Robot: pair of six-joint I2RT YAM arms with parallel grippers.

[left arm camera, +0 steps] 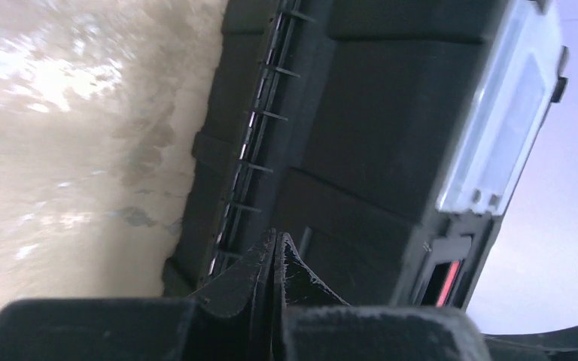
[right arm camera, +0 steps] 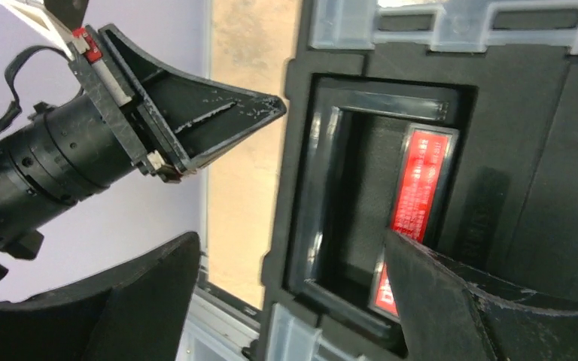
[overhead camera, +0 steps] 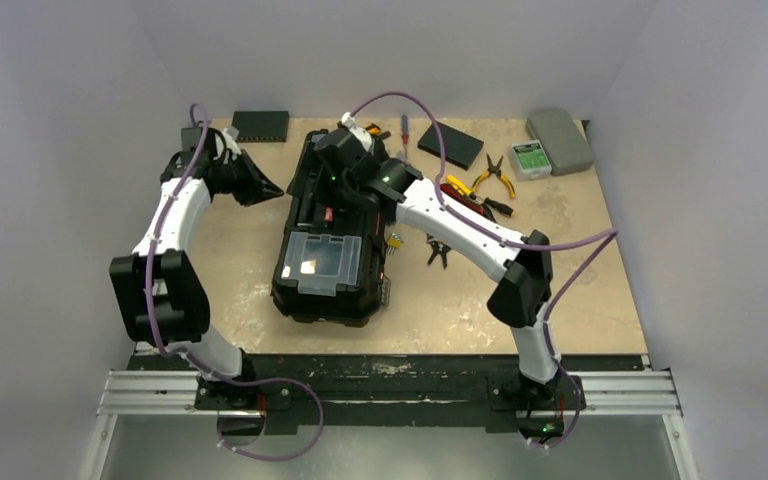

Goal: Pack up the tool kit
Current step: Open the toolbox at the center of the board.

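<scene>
Tan tabletop [overhead camera: 230, 270], pale walls all round. Tool kit [overhead camera: 330, 240] sat mid-table and appeared closed: black ribbed plastic, clear-lidded compartment [overhead camera: 320, 262], red-marked top handle [right arm camera: 420, 180] lying flat in its recess. Judged rigid, bulky and probably heavy. Smooth flanks would likely slip, so the handle looked the sound hold. Left gripper [left arm camera: 275, 252] was clenched on nothing, just beside the box's flank. Right gripper [right arm camera: 293, 248] was spread wide above the handle recess, empty. Pliers [overhead camera: 495, 175] lay loose to the right.
</scene>
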